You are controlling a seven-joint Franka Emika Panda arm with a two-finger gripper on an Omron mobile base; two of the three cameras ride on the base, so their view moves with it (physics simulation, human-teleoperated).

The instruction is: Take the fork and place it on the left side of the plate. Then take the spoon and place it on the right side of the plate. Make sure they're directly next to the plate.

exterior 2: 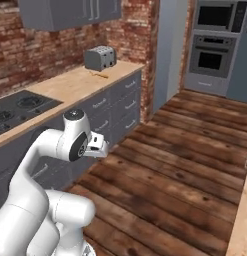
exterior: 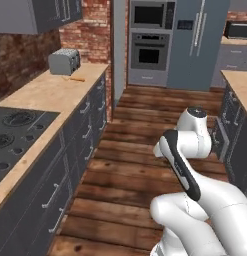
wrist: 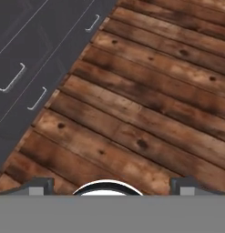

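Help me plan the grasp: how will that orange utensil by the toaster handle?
The utensil looks slim and lies flat on the counter, so probably light, hard to get under. Likely rigid; a push should slide it, not roll it.

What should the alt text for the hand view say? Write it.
Looking down at a brown plank floor, with dark grey cabinet drawers and their metal handles across the upper left. The open tool's two fingertips rise at the bottom edge, holding nothing.

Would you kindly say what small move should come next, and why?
Probably drive toward the toaster: a slim orange utensil lies on the counter in front of it, far off, while the open gripper faces only floor.
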